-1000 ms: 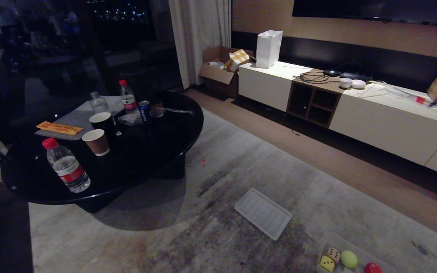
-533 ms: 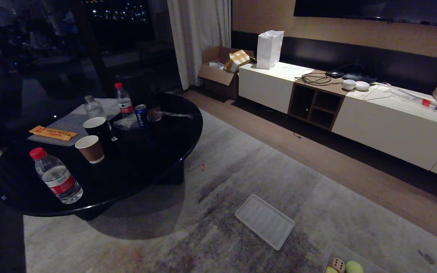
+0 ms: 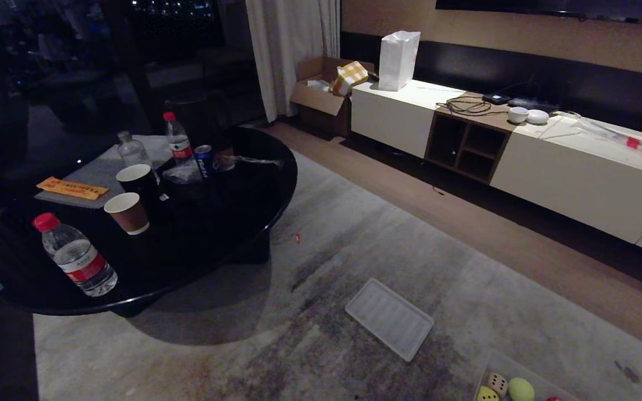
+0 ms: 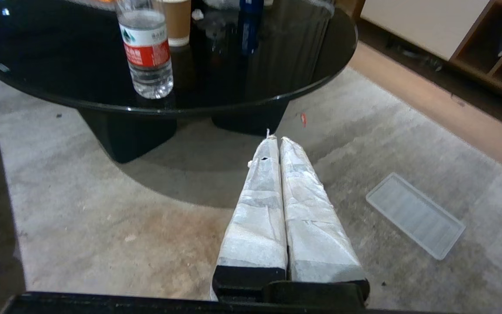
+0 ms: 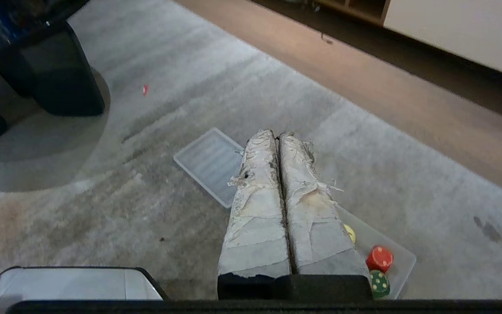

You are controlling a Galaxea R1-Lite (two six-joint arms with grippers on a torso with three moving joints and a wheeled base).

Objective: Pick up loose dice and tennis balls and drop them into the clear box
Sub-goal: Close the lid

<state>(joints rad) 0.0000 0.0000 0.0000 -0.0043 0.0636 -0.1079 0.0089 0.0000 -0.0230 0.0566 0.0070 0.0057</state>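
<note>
Dice, two soft rounded cubes with dark pips, one cream-beige (image 3: 497, 383) and one yellow (image 3: 487, 394), already sit inside the shallow transparent plastic clear box (image 3: 513, 368) at the lower right corner of the head view, touching a fuzzy yellow-green tennis ball (image 3: 521, 389); a red die (image 5: 379, 258) and a dark green die (image 5: 379, 283) lie in the same box in the right wrist view. No loose die or ball shows on the grey rug (image 3: 354, 245) in any view. The flat ribbed clear lid (image 3: 389, 318) lies on the rug just above and left of the box, apart from it. The left gripper (image 4: 276, 140) and the right gripper (image 5: 276, 134) both have their taped fingers pressed together and hold nothing, hanging over the rug. The round black glass coffee table (image 3: 254, 184) at left carries water bottles and paper cups. The main risk I see is that the box is cut off by the frame edge, so any pieces beyond it could be missed; with fingers shut, a reach would also knock a ball rolling rather than grasp it.
</note>
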